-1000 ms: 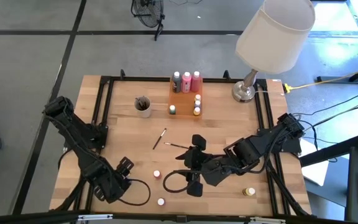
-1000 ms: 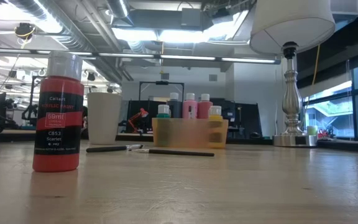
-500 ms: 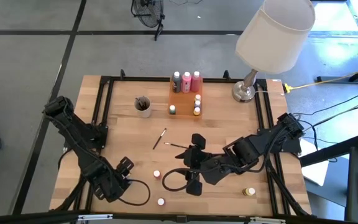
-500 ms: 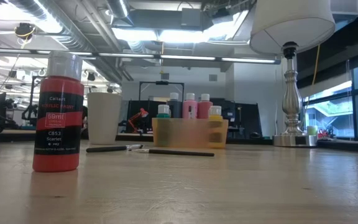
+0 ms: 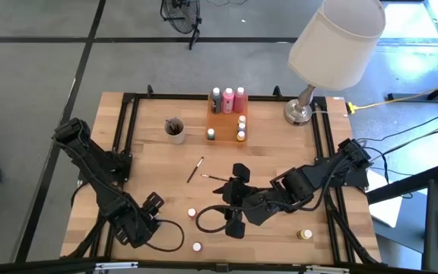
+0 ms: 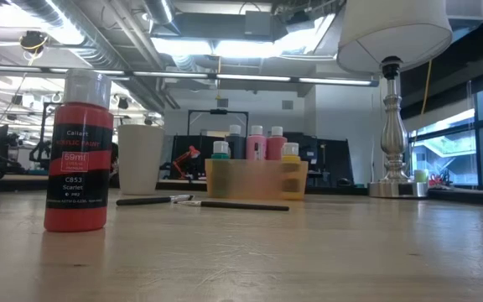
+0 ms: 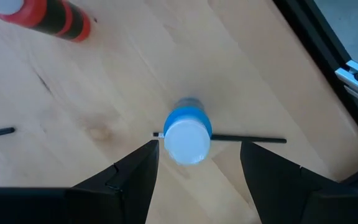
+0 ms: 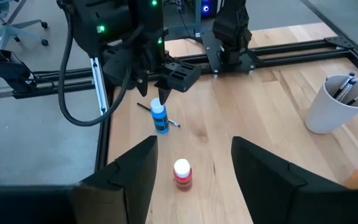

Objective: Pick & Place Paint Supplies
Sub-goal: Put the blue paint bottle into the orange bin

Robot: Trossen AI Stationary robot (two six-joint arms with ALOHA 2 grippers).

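Note:
My left gripper [image 7: 197, 152] is open near the table's near-left corner [image 5: 152, 204]. It points down over a small blue paint bottle [image 7: 188, 132] with a white cap, which stands upright on the table. The fingers stand either side of the bottle, apart from it. A thin dark paintbrush [image 7: 253, 139] lies flat beside the bottle's foot. My right gripper [image 5: 236, 199] is half open at mid-table and faces a red paint bottle [image 8: 182, 175], which stands ahead of its fingers. Three taller bottles [image 5: 228, 99] stand in the orange tray [image 5: 223, 122]. Two brushes [image 5: 196, 169] lie on the wood.
A round cup [image 5: 175, 129] holding brushes stands left of the tray. The lamp's base [image 5: 298, 113] sits at the far right. A yellow pot [image 5: 304, 235] and another white-capped pot [image 5: 197, 246] stand near the near edge. A black cable loop [image 5: 211, 221] lies by the right gripper.
My right gripper has crept a little toward the table's left, toward the red bottle, still open. The left arm and the bottles have kept still.

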